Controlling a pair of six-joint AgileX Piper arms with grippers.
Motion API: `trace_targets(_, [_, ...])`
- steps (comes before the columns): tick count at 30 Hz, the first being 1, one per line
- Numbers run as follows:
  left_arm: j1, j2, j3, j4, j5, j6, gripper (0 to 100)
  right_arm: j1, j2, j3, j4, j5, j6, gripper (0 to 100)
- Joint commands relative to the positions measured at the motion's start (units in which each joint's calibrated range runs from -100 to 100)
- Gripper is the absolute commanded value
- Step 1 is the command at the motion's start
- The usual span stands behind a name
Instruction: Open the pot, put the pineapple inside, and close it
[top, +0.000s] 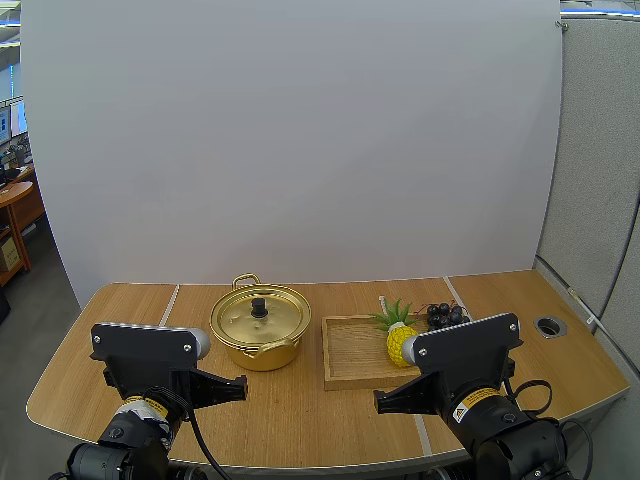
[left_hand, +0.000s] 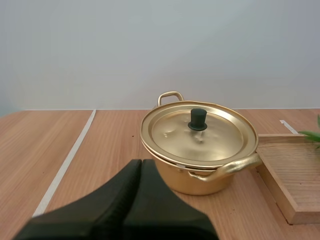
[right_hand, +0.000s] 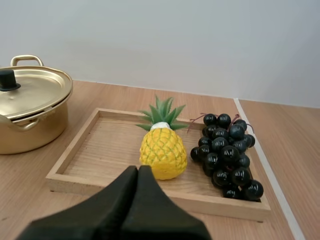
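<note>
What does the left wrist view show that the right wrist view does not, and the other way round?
Left wrist view, not the right one: the left gripper, shut, in front of the pot. Right wrist view, not the left one: the right gripper, shut, the yellow body of the pineapple and the grapes beside it, both on the tray. Both: the pot with its lid on, the black knob, the wooden tray beside the pot, and the table.

table (top: 300, 420): wood, 2 items | pot (top: 260, 352): lid on | wooden tray (top: 350, 350): just beside pot
</note>
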Motion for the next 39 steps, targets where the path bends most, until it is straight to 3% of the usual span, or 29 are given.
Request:
trace_targets(1, [0.19,-0.21,-3.15,0.13,-1.92,-0.70,0,-0.14,-0.34,0.00,-1.38,-2.35,0.13,0])
trace_targets(12, [0.19,-0.21,-22.05,0.18,-0.29,1.94,0,-0.14,-0.34,-19.99,-1.38,13.22,0.13,0])
trace_targets(28, [0.19,-0.21,-47.96,0.18,38.52,1.94,0,-0.14,-0.34,-45.07,-1.38,45.24,0.13,0])
trace_targets(35, [0.19,-0.09,-49.85,-0.31,44.91,1.94,0,-0.14,-0.34,-48.07,-1.38,51.25,0.13,0])
trace_targets(39, [0.19,5.75,-49.85,-0.56,47.35,1.94,0,-0.14,1.20,-48.07,-1.38,51.25,0.13,0])
